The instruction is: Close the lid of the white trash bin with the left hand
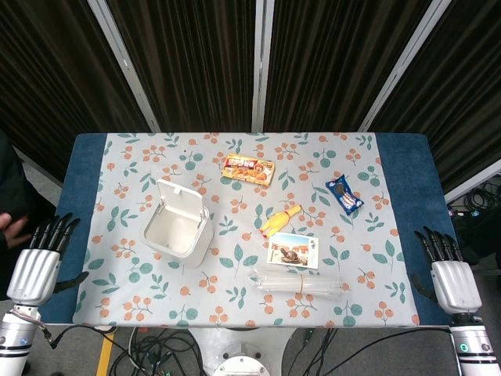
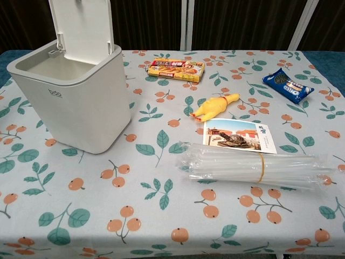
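The white trash bin (image 1: 177, 230) (image 2: 73, 97) stands on the left half of the table, its inside showing. Its lid (image 1: 181, 201) (image 2: 81, 24) is raised upright at the far side. My left hand (image 1: 41, 257) hangs off the table's left front corner, well left of the bin, fingers apart and holding nothing. My right hand (image 1: 448, 270) sits at the right front corner, likewise with spread fingers and nothing in it. Neither hand shows in the chest view.
On the floral cloth (image 1: 141, 282) lie a snack box (image 1: 250, 168) (image 2: 176, 69), a blue cookie pack (image 1: 345, 193) (image 2: 288, 85), a yellow rubber chicken (image 1: 279, 219) (image 2: 214, 107), a postcard (image 1: 293, 251) (image 2: 240, 136) and a bundle of clear straws (image 1: 301, 282) (image 2: 259, 167).
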`<action>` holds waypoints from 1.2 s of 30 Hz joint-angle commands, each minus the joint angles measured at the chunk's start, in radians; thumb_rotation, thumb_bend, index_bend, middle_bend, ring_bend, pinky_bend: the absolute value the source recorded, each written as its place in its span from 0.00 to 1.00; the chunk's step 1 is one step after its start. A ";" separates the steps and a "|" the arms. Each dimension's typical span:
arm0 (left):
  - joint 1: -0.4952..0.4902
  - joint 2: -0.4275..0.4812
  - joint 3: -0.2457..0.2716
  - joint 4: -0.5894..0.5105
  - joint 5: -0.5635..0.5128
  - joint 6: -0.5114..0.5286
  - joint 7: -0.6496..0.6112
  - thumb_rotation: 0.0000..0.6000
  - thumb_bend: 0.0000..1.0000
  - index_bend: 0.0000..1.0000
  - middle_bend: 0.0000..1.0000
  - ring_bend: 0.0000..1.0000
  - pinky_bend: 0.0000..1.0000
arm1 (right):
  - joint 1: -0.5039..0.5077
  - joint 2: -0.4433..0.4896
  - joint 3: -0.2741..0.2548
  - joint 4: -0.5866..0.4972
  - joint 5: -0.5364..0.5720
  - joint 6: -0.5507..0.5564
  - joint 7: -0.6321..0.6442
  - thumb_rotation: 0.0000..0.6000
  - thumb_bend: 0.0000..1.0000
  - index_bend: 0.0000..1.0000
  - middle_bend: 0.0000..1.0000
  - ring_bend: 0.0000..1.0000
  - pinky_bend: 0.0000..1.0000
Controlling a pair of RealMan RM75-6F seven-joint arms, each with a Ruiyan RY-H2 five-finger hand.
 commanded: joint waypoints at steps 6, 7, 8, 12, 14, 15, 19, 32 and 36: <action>0.000 0.001 0.001 -0.001 -0.001 -0.002 -0.002 1.00 0.00 0.08 0.04 0.00 0.07 | 0.001 -0.003 0.000 0.001 0.001 -0.003 0.000 1.00 0.26 0.00 0.00 0.00 0.00; -0.001 0.002 0.000 0.000 0.000 -0.003 -0.004 1.00 0.00 0.08 0.04 0.00 0.07 | 0.001 -0.003 0.001 0.000 0.001 -0.002 0.000 1.00 0.26 0.00 0.00 0.00 0.00; -0.004 0.004 0.001 0.000 0.002 -0.007 -0.009 1.00 0.00 0.08 0.04 0.00 0.07 | 0.001 -0.003 0.001 -0.001 0.001 -0.001 -0.001 1.00 0.26 0.00 0.00 0.00 0.00; -0.008 0.007 0.001 -0.001 0.001 -0.016 -0.022 1.00 0.00 0.08 0.04 0.00 0.07 | 0.000 -0.002 -0.001 -0.004 -0.001 -0.001 -0.003 1.00 0.26 0.00 0.00 0.00 0.00; -0.009 0.008 0.005 0.000 0.007 -0.016 -0.024 1.00 0.01 0.08 0.04 0.00 0.07 | -0.001 0.000 -0.005 -0.002 -0.006 0.001 -0.005 1.00 0.26 0.00 0.00 0.00 0.00; -0.009 0.009 0.006 0.002 0.011 -0.015 -0.026 1.00 0.04 0.08 0.04 0.00 0.07 | -0.002 0.000 -0.005 0.001 -0.005 0.001 -0.005 1.00 0.26 0.00 0.00 0.00 0.00; -0.013 0.013 0.006 0.006 0.023 -0.012 -0.046 1.00 0.25 0.08 0.04 0.00 0.07 | -0.003 0.001 0.001 0.013 0.010 -0.003 0.006 1.00 0.26 0.00 0.00 0.00 0.00; -0.166 0.131 -0.071 -0.143 0.138 -0.077 -0.173 1.00 0.65 0.08 0.05 0.00 0.07 | 0.003 -0.007 -0.001 0.018 0.010 -0.016 0.002 1.00 0.26 0.00 0.00 0.00 0.00; -0.255 0.164 -0.112 -0.193 0.148 -0.156 -0.212 1.00 0.67 0.08 0.05 0.00 0.07 | 0.004 -0.010 -0.003 0.019 0.013 -0.022 -0.001 1.00 0.26 0.00 0.00 0.00 0.00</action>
